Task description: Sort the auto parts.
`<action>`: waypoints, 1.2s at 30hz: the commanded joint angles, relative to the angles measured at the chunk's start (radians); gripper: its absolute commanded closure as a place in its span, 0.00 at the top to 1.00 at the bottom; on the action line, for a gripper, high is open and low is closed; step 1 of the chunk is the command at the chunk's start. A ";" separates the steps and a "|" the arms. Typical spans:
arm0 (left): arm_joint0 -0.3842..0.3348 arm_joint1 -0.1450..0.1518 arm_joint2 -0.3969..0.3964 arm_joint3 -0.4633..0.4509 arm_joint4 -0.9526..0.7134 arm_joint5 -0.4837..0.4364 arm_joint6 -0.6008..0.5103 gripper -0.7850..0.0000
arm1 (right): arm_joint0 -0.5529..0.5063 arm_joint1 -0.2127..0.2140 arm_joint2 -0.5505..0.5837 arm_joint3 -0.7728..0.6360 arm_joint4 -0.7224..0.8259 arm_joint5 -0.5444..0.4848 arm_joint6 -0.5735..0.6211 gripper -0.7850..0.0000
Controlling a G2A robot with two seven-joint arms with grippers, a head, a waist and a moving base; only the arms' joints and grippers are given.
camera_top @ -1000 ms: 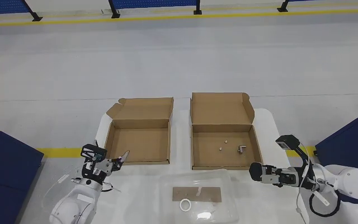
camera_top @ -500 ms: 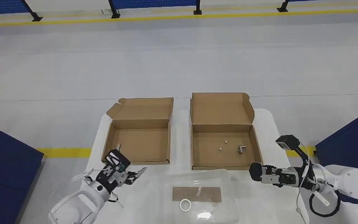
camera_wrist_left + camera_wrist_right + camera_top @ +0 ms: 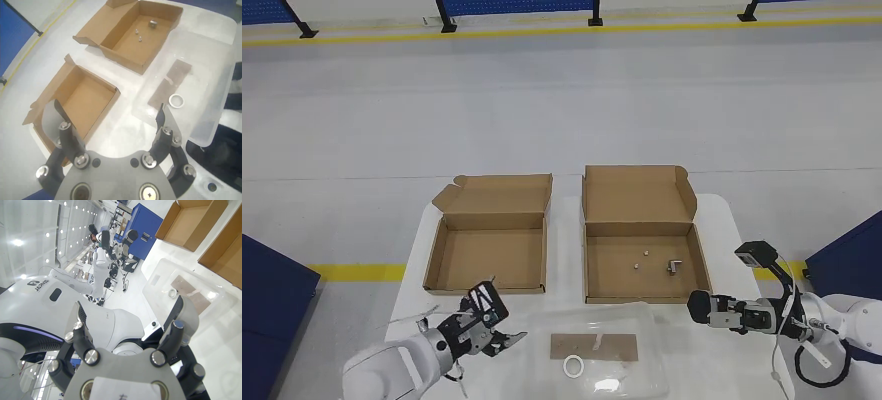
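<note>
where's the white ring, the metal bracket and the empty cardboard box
white ring [image 3: 170, 101], left wrist view, its band
metal bracket [image 3: 152, 24], left wrist view, its top face
empty cardboard box [image 3: 487, 258], top view, its bare floor

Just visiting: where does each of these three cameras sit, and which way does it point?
Top view: above the arms, looking down on the empty box, parts box and clear tray; left arm and right arm show.
Left wrist view: on the left wrist, looking past its open left claw over tray and boxes.
Right wrist view: on the right wrist, looking sideways past its open right claw across the tray; the torso shows.
Shared: all show the white ring in the tray.
</note>
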 commanded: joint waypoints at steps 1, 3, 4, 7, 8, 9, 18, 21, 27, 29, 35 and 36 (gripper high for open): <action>-0.019 0.002 0.042 -0.033 -0.039 -0.022 -0.123 1.00 | 0.000 0.000 0.000 0.000 0.000 0.000 0.000 1.00; -0.044 0.002 0.089 -0.053 -0.093 -0.023 -0.240 1.00 | 0.000 0.000 0.000 0.000 0.000 0.000 0.000 1.00; -0.060 0.002 0.116 -0.060 -0.115 -0.026 -0.312 1.00 | 0.000 0.000 0.000 0.000 0.000 0.000 0.000 1.00; -0.118 0.001 0.206 -0.068 -0.190 0.010 -0.523 1.00 | 0.000 0.000 0.000 0.000 0.000 0.000 0.000 1.00; -0.140 0.000 0.239 -0.071 -0.217 0.043 -0.556 1.00 | 0.000 0.000 0.000 0.000 0.000 0.000 0.000 1.00; -0.159 0.001 0.275 -0.061 -0.236 0.077 -0.590 1.00 | 0.000 0.000 0.000 0.000 0.000 0.000 0.000 1.00; -0.223 0.007 0.342 -0.053 -0.264 0.150 -0.664 1.00 | 0.000 0.000 0.000 0.000 0.000 0.000 0.000 1.00; -0.226 0.009 0.370 -0.060 -0.232 0.143 -0.656 1.00 | 0.000 0.000 0.000 0.000 0.000 0.000 0.000 1.00; -0.365 0.021 0.602 -0.022 -0.227 0.211 -0.725 1.00 | 0.000 0.000 0.000 0.000 0.000 0.000 0.000 1.00; -0.447 0.023 0.679 0.004 -0.276 0.261 -0.774 1.00 | 0.000 0.000 0.000 0.000 0.000 0.000 0.000 1.00; -0.713 0.007 0.881 0.085 -0.476 0.417 -0.930 1.00 | 0.000 0.000 0.000 0.000 0.000 0.000 0.000 1.00; -0.743 0.001 0.898 0.102 -0.496 0.437 -0.950 1.00 | 0.000 0.000 0.000 0.000 0.000 0.000 0.000 1.00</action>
